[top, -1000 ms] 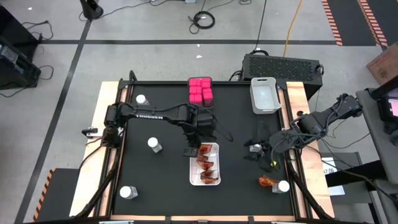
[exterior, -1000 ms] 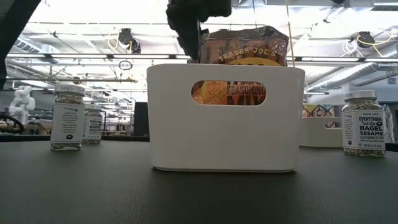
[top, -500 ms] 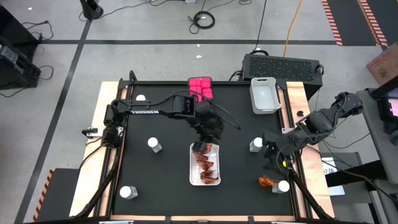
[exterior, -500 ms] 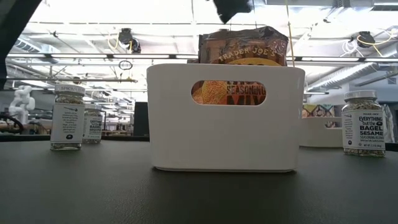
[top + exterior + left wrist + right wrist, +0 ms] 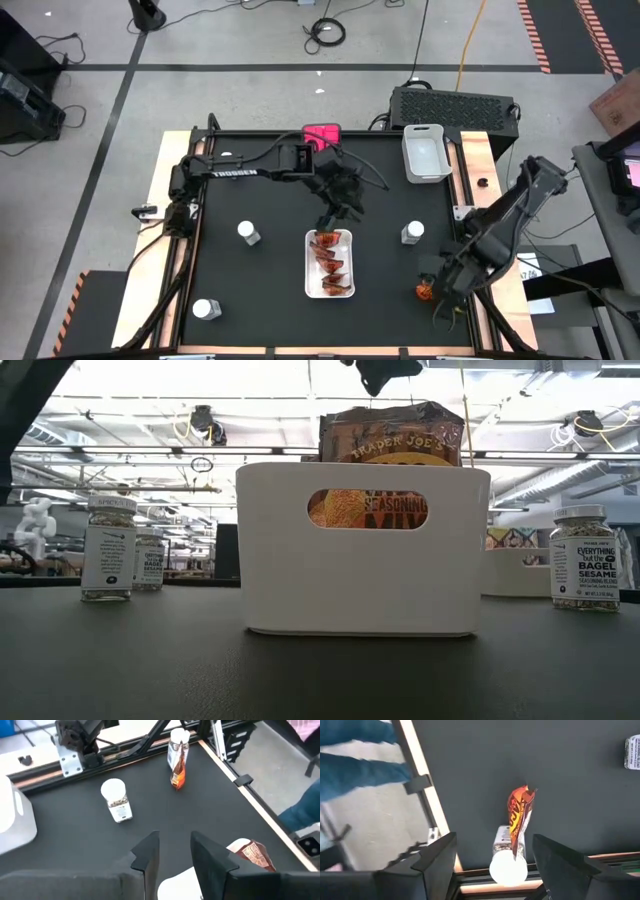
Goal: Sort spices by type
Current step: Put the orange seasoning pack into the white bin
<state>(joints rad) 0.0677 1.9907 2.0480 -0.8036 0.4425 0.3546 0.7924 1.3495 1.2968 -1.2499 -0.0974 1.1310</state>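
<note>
The white tray (image 5: 330, 292) lies mid-table and holds red-orange packets (image 5: 332, 262). My left gripper (image 5: 175, 837) hangs open and empty above the tray's far end (image 5: 330, 212). Pink boxes (image 5: 322, 132) sit at the far edge, partly hidden by that arm. Loose jars stand on the mat (image 5: 247, 232), (image 5: 207, 309), (image 5: 412, 232). At the near right corner a packet (image 5: 520, 817) leans against a white-capped jar (image 5: 509, 865). My right gripper (image 5: 495, 839) is open, pointing down above these two, its fingers on either side and clear of them.
A grey bin (image 5: 426, 152) stands at the far right. In the low view the tray's wall (image 5: 363, 590) blocks the middle, with jars (image 5: 108, 548), (image 5: 583, 558) to either side. A person's blue trouser legs show beyond the table's near rail.
My left gripper has risen from the tray's far end, drifted toward the far edge and tipped up toward level. My right gripper has swung from mid-right toward the near right corner, turning to point down over the packet and jar. The jar it covered now shows.
</note>
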